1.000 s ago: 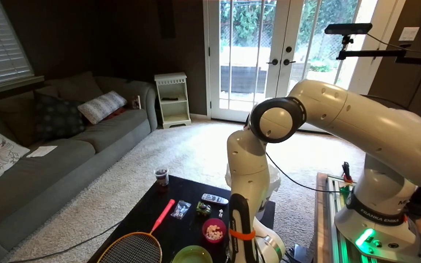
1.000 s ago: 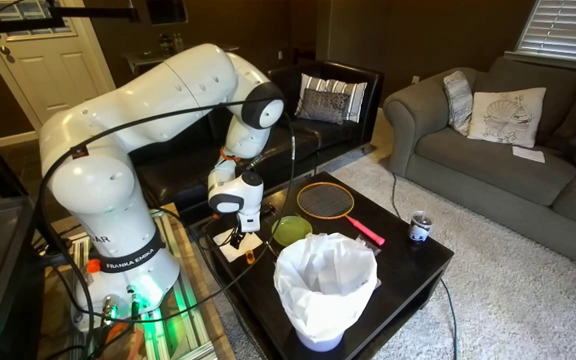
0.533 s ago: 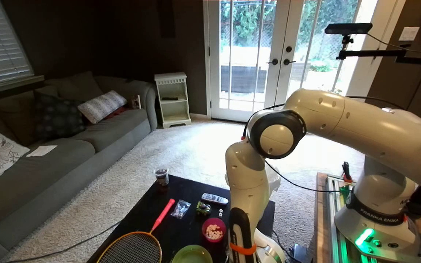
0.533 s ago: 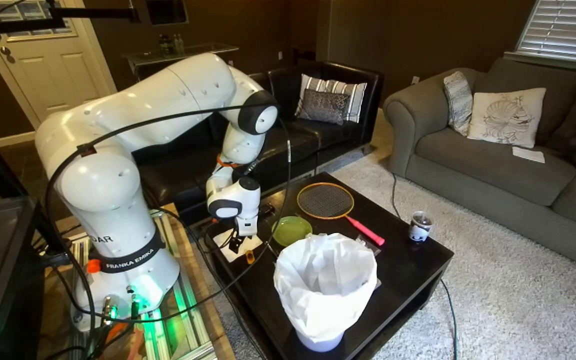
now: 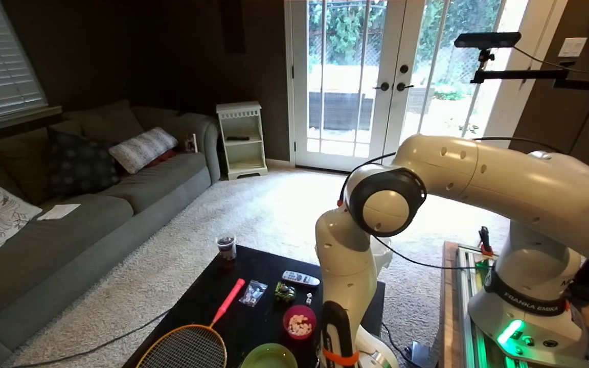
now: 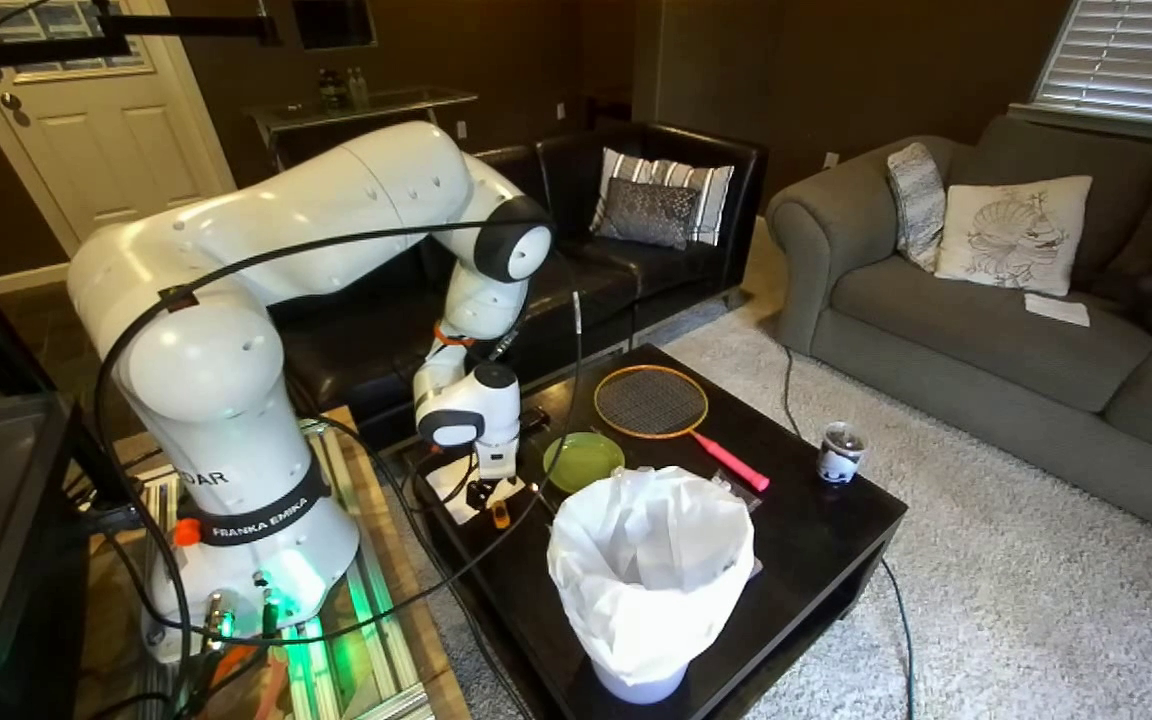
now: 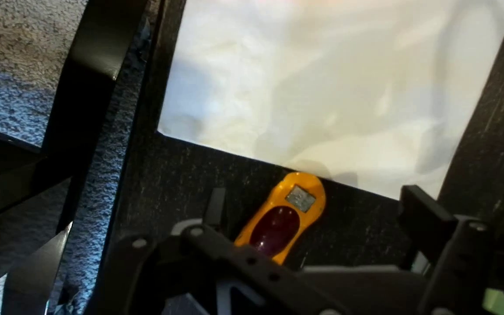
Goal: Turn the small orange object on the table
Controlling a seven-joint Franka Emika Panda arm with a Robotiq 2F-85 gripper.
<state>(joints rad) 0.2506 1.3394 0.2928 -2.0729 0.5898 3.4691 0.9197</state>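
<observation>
Currently the gripper (image 7: 320, 205) is spread, its fingers (image 7: 425, 214) well apart above the black table (image 6: 786, 540). Between them in the wrist view lies the small orange object (image 7: 282, 218), on the tabletop, partly hidden by the gripper. A white sheet (image 7: 322, 87) is just beside it; farther out, in an exterior view, come a green plate (image 6: 584, 462), a lined bin (image 6: 651, 590) and a racket (image 6: 651, 402).

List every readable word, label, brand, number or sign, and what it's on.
"FRANKA EMIKA": black base collar, in both exterior views.
"AR", letter before it unclear: white base column, in an exterior view.
"M", rest unreadable: same column, in an exterior view.
Too small or blurred: forearm lettering, cup label, remote markings.
Orange object: none legible.
</observation>
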